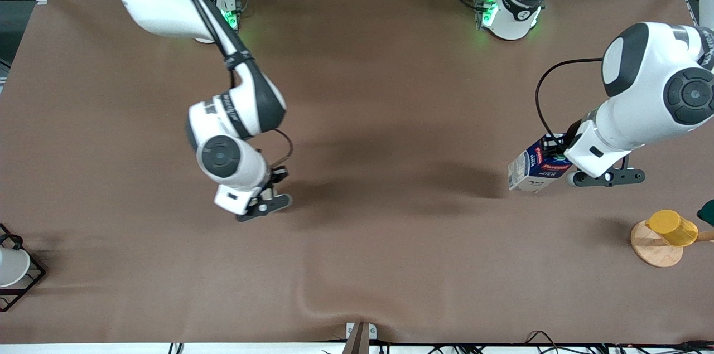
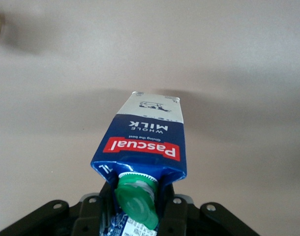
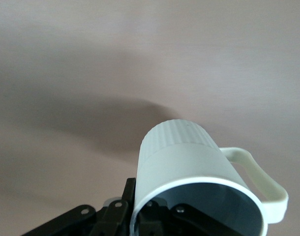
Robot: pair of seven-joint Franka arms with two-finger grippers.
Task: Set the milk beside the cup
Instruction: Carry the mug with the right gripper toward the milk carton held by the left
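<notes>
My left gripper is shut on the top of the milk, a dark blue and white carton with a red band. It holds the carton tilted above the brown table at the left arm's end. In the left wrist view the fingers clamp the gable on both sides of the green cap of the milk. My right gripper is over the table's middle on the right arm's side. In the right wrist view it is shut on the rim of the light grey-beige cup. The cup is hidden under the hand in the front view.
A yellow cup lies on a round wooden stand at the left arm's end, nearer the front camera than the milk. A white cup in a black wire rack stands at the right arm's end. The brown cloth has a fold near the front edge.
</notes>
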